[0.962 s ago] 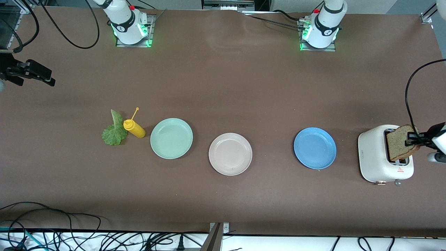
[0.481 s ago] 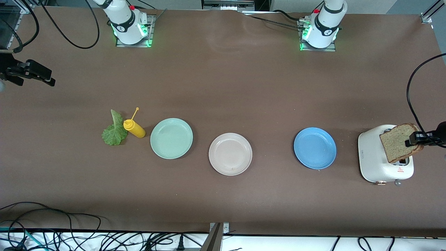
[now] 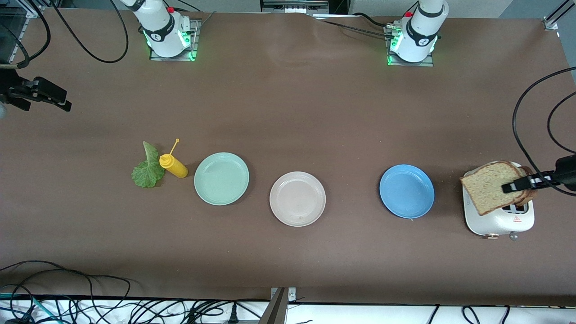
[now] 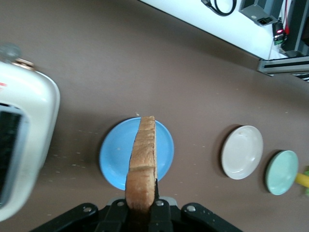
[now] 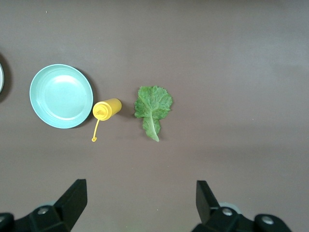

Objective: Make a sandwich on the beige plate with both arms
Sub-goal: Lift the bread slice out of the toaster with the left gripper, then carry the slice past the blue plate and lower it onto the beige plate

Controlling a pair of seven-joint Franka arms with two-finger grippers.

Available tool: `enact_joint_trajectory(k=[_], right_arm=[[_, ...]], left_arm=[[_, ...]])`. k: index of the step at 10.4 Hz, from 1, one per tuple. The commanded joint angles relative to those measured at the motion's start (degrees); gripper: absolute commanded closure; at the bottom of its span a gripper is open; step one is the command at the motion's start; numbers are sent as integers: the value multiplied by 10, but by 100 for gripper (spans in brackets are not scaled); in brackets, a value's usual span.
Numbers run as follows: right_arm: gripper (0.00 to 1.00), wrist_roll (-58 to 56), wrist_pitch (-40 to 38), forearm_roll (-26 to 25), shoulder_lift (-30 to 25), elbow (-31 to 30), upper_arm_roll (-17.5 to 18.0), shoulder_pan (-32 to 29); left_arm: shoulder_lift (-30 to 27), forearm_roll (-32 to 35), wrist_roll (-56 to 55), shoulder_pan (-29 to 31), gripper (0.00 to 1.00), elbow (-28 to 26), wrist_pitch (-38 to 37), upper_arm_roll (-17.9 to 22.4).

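Three plates sit in a row across the middle of the front frame. Far left, upper edge: the right tool point(image 3: 38, 94) hangs over bare desk point(image 3: 288, 112), waiting, its fingers spread wide apart in the right wrist view. Left of centre lies the lettuce leaf point(image 3: 146, 170), beside a yellow squeeze bottle point(image 3: 173, 165); the leaf looks limp and tearable, best pinched at its pale stem. Next come the mint plate point(image 3: 221, 178), then the beige plate point(image 3: 297, 198) just below centre, bare. Right of centre is the blue plate point(image 3: 407, 191). Far right, the left tool point(image 3: 524, 183) is clamped on one corner of a bread slice point(image 3: 488, 186), held over the white toaster point(image 3: 497, 220). Judged light, soft and crumbly, it should stay gripped by the crust.
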Motion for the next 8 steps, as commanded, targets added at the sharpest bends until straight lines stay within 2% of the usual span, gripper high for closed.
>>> enact_joint_trajectory(k=[1,3,8], right_arm=[[0,5,-8,12,5,15,-1,-1],[0,5,-9,12,5,15,-1,-2],[0,4,-9,11,5,15,-2,-2]], left_arm=[[34,-67,-37,-33,100,12,-8,3],[52,-135,-50,-60,100,7,-7,3],[103,-238,-76,-109,100,5,-1,3]])
